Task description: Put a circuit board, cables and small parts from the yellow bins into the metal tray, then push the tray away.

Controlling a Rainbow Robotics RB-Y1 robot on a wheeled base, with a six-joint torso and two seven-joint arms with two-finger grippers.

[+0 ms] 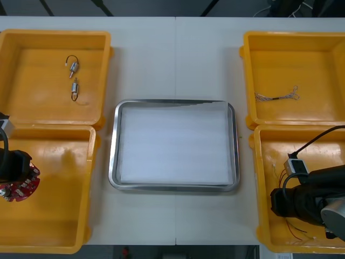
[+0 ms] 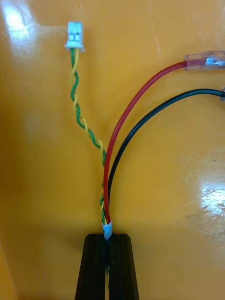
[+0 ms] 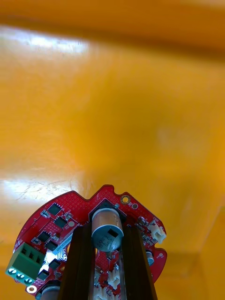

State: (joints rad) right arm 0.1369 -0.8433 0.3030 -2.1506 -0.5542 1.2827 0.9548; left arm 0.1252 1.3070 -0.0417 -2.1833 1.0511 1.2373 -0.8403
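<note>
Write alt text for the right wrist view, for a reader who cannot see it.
The right end effector is shut on a cable of red, black and twisted green-yellow wires spread over a bin floor. The twisted pair ends in a white plug.

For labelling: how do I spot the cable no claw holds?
On the robot's right, take the far yellow bin. A thin pale twisted cable lies alone on its floor. The red, black and green-yellow cables in the near bin are pinched in the right claw.
</note>
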